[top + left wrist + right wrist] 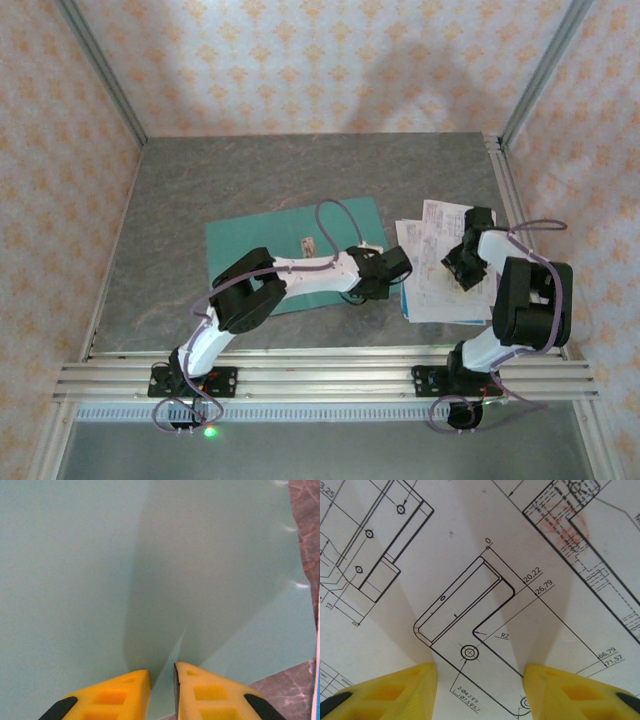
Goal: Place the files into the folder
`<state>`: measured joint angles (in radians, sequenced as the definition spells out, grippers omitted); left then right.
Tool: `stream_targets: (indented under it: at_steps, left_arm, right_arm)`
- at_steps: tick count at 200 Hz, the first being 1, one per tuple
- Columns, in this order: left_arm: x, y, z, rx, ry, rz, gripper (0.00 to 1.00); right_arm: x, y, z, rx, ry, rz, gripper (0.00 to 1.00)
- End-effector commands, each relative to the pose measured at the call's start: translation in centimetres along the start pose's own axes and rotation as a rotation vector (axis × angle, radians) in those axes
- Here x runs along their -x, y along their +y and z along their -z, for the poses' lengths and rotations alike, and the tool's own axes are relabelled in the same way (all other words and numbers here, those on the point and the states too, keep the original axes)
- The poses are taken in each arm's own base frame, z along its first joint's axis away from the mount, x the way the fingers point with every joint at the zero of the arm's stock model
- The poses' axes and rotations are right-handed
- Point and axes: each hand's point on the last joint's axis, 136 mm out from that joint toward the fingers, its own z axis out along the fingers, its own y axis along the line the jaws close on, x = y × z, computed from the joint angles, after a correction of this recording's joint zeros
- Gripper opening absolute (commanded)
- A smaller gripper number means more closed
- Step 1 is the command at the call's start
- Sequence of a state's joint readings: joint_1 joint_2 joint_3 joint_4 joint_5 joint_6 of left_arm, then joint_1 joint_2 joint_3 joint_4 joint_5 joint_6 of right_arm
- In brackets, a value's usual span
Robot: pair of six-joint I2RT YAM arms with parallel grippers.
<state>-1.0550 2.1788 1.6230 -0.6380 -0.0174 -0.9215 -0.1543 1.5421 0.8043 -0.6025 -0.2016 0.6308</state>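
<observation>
The teal-green folder (262, 256) lies open at the table's middle, with a small tan label on it. My left gripper (400, 263) reaches across to the folder's right edge. In the left wrist view the cover (75, 580) lies flat below the camera. My left gripper (162, 672) stands nearly closed, with the cover's edge running into the thin gap. The files (432, 240), white sheets with line drawings, lie stacked at the right. My right gripper (458, 268) is low over them. It is open (480, 667), with a printed sheet (470, 580) lying flat between its fingers.
The grey table (300, 170) has free room behind and left of the folder. A strip of teal (405, 300) shows under the files' left edge. Aluminium rails (320, 372) run along the near edge. Patterned walls and slanted posts (100, 70) close in the sides.
</observation>
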Motion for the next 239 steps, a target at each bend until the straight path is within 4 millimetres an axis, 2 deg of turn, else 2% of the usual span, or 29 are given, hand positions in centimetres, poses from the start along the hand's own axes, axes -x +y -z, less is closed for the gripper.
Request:
stream_targets:
  at_steps: [1, 46, 75, 115, 131, 162, 179, 190, 205, 216, 220, 239]
  left_arm:
    - [-3.2, 1.5, -2.7, 0.084, 0.083, -0.044, 0.21]
    - [-3.0, 0.9, -2.8, 0.081, 0.079, -0.056, 0.21]
    - [-2.1, -0.1, -2.6, 0.056, 0.056, -0.075, 0.21]
    - [-0.6, -0.6, -2.7, 0.055, 0.041, -0.094, 0.18]
    - [0.3, -0.4, -1.7, 0.06, 0.012, -0.098, 0.16]
    - [2.6, 0.3, 2.0, 0.073, -0.07, -0.095, 0.18]
    - [3.9, 1.6, 4.5, 0.093, -0.125, -0.071, 0.2]
    - [4.5, 3.1, 6.0, 0.111, -0.151, -0.036, 0.24]
    - [5.2, 6.0, 7.5, 0.14, -0.168, 0.033, 0.26]
    - [5.2, 8.5, 7.7, 0.164, -0.167, 0.081, 0.27]
    - [5.5, 9.2, 8.5, 0.152, -0.18, 0.103, 0.28]
    - [5.0, 14.5, 8.0, 0.203, -0.149, 0.194, 0.27]
  right_arm:
    - [-1.9, -1.2, -2.2, -0.026, 0.076, -0.026, 0.5]
    - [-2.2, -1.3, -2.4, -0.023, 0.087, -0.031, 0.5]
    - [-2.7, -1.0, -2.7, -0.014, 0.097, -0.034, 0.49]
    - [-3.5, 0.8, -2.2, -0.015, 0.077, 0.012, 0.48]
    - [-3.7, 1.9, -1.7, 0.005, 0.071, 0.022, 0.48]
    - [-4.7, 4.2, -1.5, 0.024, 0.086, 0.061, 0.47]
    - [-5.7, 5.5, -1.9, 0.01, 0.096, 0.104, 0.47]
    - [-6.4, 6.5, -1.9, 0.005, 0.09, 0.131, 0.47]
    - [-7.3, 7.7, -2.1, 0.015, 0.091, 0.149, 0.46]
    - [-7.9, 8.6, -2.0, 0.016, 0.086, 0.165, 0.46]
    - [-8.1, 8.9, -2.0, 0.015, 0.084, 0.17, 0.46]
    - [-9.0, 10.4, -1.6, 0.029, 0.07, 0.195, 0.46]
